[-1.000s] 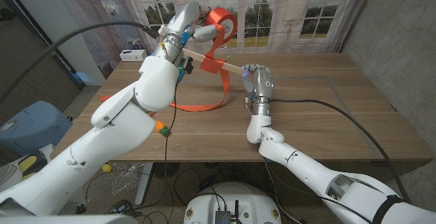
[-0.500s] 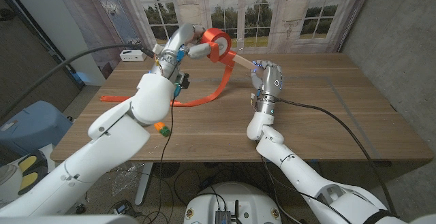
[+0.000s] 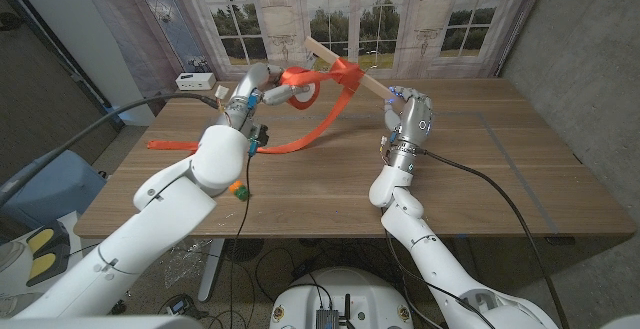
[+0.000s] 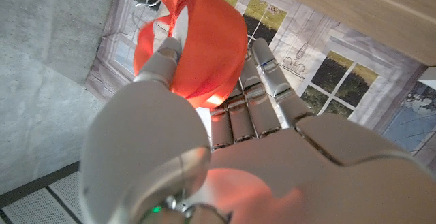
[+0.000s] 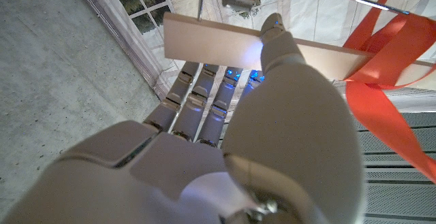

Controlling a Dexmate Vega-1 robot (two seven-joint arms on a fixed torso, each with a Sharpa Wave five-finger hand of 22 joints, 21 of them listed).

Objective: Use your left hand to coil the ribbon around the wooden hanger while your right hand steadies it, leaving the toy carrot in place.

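The wooden hanger [image 3: 365, 77] is held in the air over the table's far middle, slanting up toward the window. My right hand [image 3: 409, 121] grips its near end; in the right wrist view the fingers wrap the flat wooden bar [image 5: 218, 43]. The orange ribbon [image 3: 330, 109] is wound around the bar and trails down to the table at the left. My left hand [image 3: 272, 91] holds a roll of ribbon [image 4: 197, 40] left of the hanger. The toy carrot [image 3: 237, 187] lies near the front edge, partly behind my left arm.
A white box [image 3: 195, 79] with cables sits at the table's far left corner. The ribbon's tail [image 3: 165, 144] lies flat toward the left edge. A curtain and window backdrop stands behind the table. Bare wood stretches out to the right of my right hand.
My right hand has shifted right and tipped the hanger's far end up. My left hand has come down and left with the ribbon roll, pulling the ribbon across the bar.
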